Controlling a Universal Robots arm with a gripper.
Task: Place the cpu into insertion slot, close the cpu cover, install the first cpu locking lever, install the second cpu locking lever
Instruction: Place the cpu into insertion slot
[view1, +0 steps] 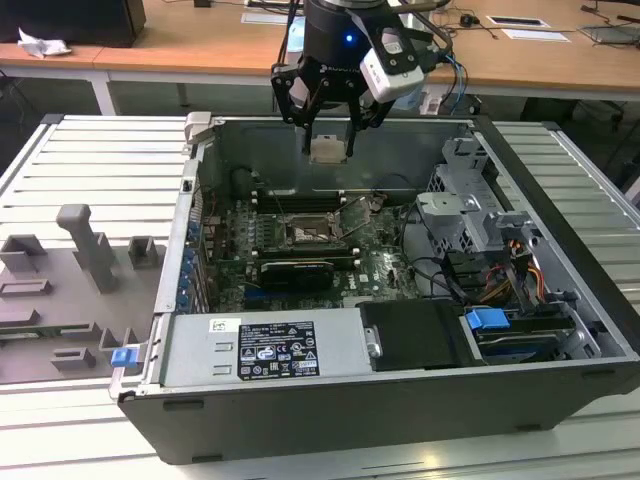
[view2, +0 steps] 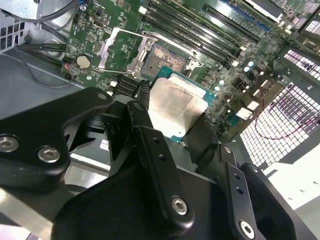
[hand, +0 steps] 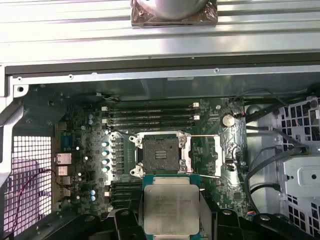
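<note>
We see the pincer (view1: 328, 150), upper centre of the exterior view, clamped on the cpu (hand: 169, 210) above the uncovered insertion slot (hand: 160, 154).

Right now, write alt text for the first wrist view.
The gripper holds the cpu over the open computer case, not yet in the empty insertion slot on the motherboard. The cpu cover is flipped open beside the slot.
</note>
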